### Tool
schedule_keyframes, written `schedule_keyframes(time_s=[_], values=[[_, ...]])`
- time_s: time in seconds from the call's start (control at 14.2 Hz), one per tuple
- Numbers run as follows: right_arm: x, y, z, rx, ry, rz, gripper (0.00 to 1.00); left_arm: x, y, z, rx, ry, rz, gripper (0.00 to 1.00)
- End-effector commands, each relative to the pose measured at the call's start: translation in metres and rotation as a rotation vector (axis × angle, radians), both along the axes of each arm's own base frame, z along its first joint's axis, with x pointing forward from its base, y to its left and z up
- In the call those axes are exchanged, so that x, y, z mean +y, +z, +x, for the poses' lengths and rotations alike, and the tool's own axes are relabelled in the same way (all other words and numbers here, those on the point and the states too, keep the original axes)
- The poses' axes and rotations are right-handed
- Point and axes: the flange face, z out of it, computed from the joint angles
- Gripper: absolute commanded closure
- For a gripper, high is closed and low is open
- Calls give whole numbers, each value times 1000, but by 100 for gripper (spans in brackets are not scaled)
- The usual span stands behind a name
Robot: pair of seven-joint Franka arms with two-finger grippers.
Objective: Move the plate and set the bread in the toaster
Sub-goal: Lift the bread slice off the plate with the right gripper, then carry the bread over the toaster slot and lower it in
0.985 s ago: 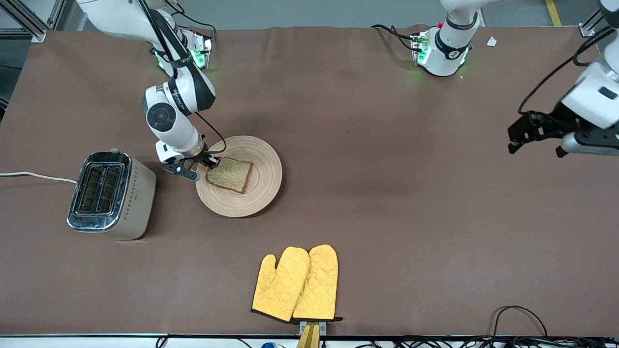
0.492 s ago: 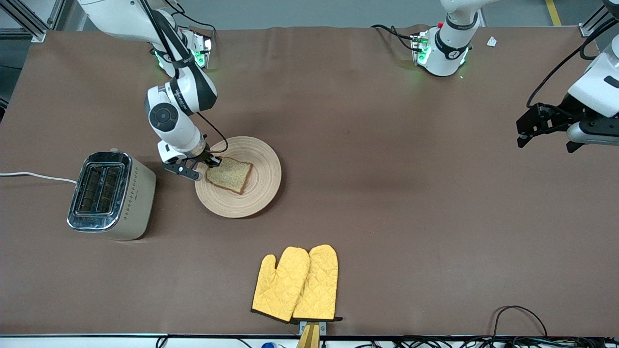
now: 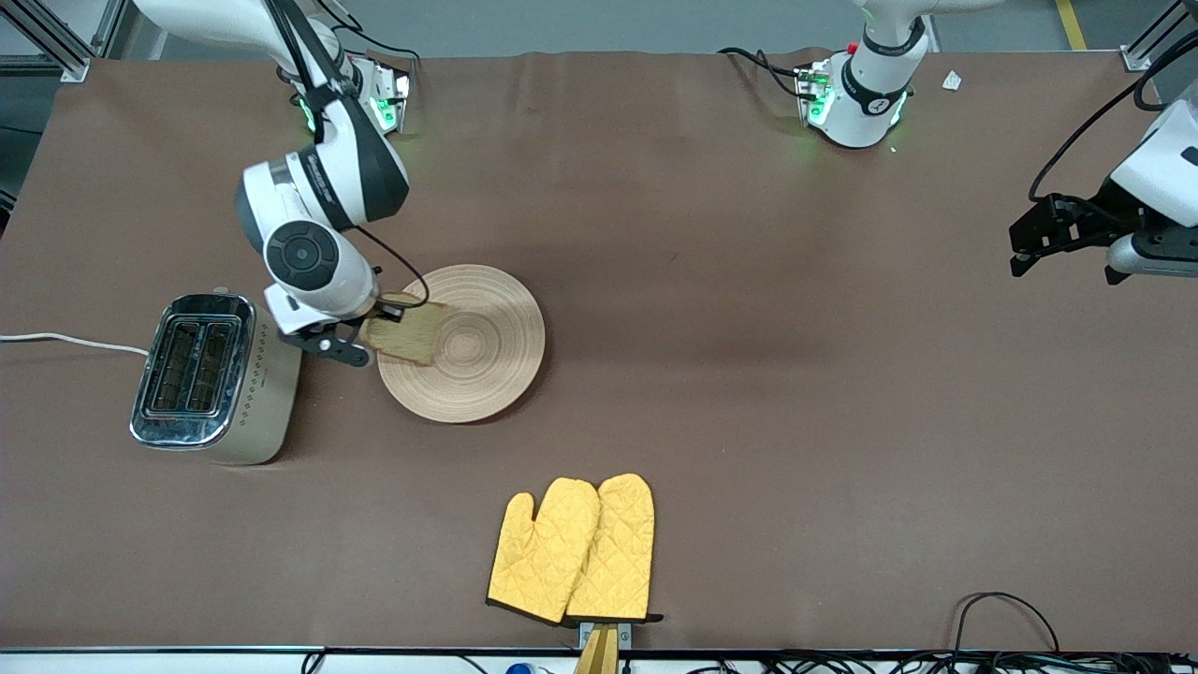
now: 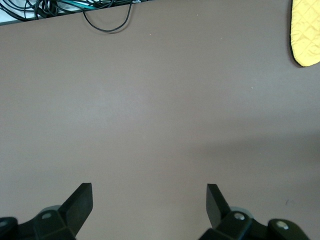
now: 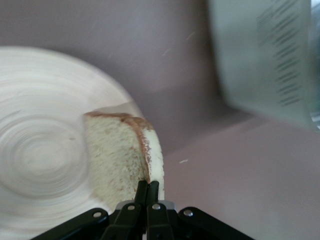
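Observation:
The tan wooden plate (image 3: 473,344) lies flat on the table beside the toaster (image 3: 211,377), which stands toward the right arm's end with its two slots up. My right gripper (image 3: 367,329) is shut on the edge of the bread (image 3: 409,335) and holds it lifted over the plate's rim on the toaster's side. In the right wrist view the bread (image 5: 120,157) hangs from the closed fingertips (image 5: 148,189), with the plate (image 5: 40,150) below and the toaster (image 5: 265,60) close by. My left gripper (image 3: 1062,245) is open and empty, raised over the left arm's end of the table; it also shows in the left wrist view (image 4: 149,200).
Two yellow oven mitts (image 3: 576,550) lie near the front edge, nearer to the camera than the plate; one shows in the left wrist view (image 4: 306,32). The toaster's white cord (image 3: 65,342) runs off the table's end. Cables (image 3: 1006,618) lie at the front edge.
My right gripper has lifted the bread off the plate's middle and carried it toward the toaster. The plate stays put. My left gripper has drawn back a little toward its end.

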Motion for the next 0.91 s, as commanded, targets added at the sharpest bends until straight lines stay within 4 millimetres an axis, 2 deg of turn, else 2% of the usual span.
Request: schedule_keyframes(time_s=[0.0,0.21,0.49,0.84], values=[[8,14,2,21,184,-237,100,0,4,-8,8,6,-14,0],[-1,18,-5,116,328,-452,100,3,4,-7,8,12,-16,0],[-24,24,0,149,365,-687,100,2,2,-6,12,22,-17,0],[-49,52,18,138,397,-878,100,3,1,-5,15,27,-26,0]])
